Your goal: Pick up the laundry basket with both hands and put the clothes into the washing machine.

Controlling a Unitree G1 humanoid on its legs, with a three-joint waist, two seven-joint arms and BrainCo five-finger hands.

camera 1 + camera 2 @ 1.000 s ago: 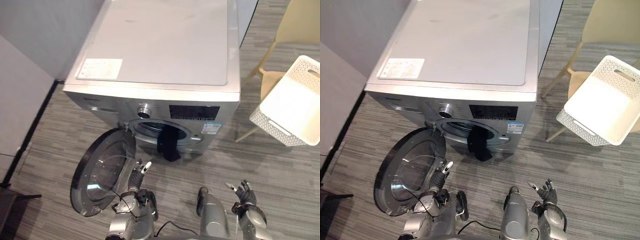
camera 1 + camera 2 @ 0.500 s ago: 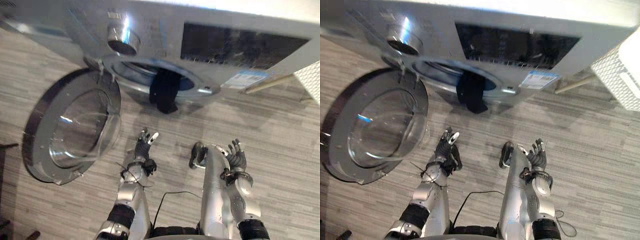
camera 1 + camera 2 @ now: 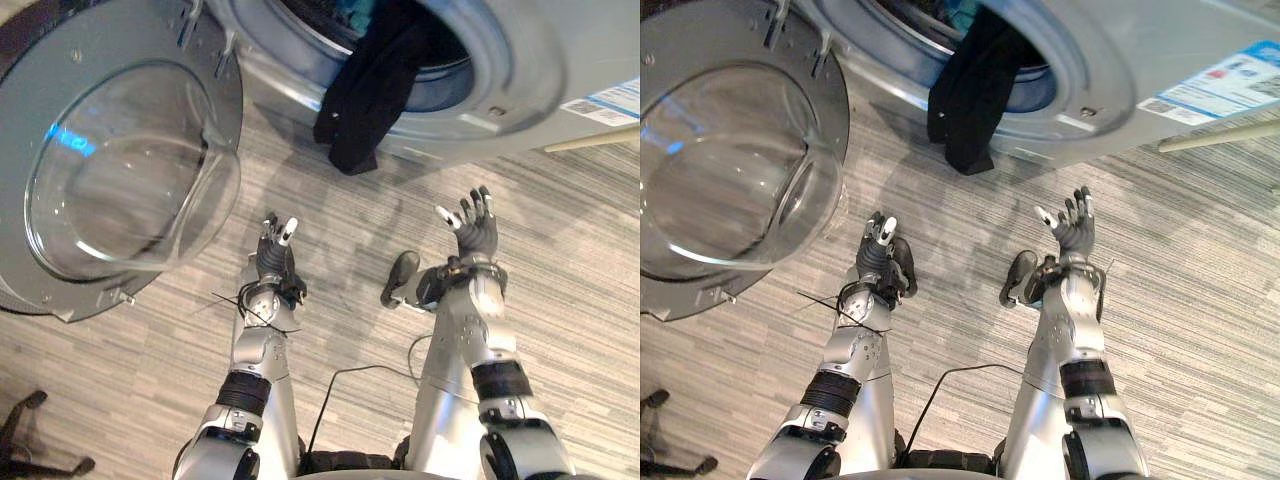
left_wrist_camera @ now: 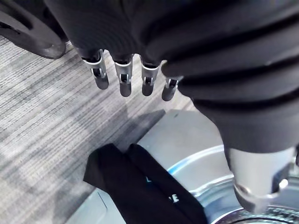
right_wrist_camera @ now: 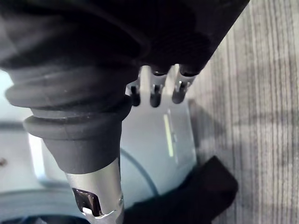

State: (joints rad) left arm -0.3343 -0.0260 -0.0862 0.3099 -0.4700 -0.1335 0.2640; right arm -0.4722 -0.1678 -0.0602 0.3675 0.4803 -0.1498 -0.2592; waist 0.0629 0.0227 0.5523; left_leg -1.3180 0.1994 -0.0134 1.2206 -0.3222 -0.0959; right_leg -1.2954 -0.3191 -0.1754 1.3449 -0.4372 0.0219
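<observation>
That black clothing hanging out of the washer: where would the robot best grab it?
Probably the loose lower end of the black garment, reached from the front and below: it drapes over the door opening's rim and hangs free in front of the washing machine, so nothing blocks a grasp there.

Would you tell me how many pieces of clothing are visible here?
2: a black garment hanging over the rim of the washing machine, and a teal piece inside it; more may be hidden.

Silver-grey washing machine (image 3: 520,70) (label (image 3: 610,100) pale blue and white), black garment (image 3: 365,95), floor (image 3: 580,260) — grey, streaked planks.
</observation>
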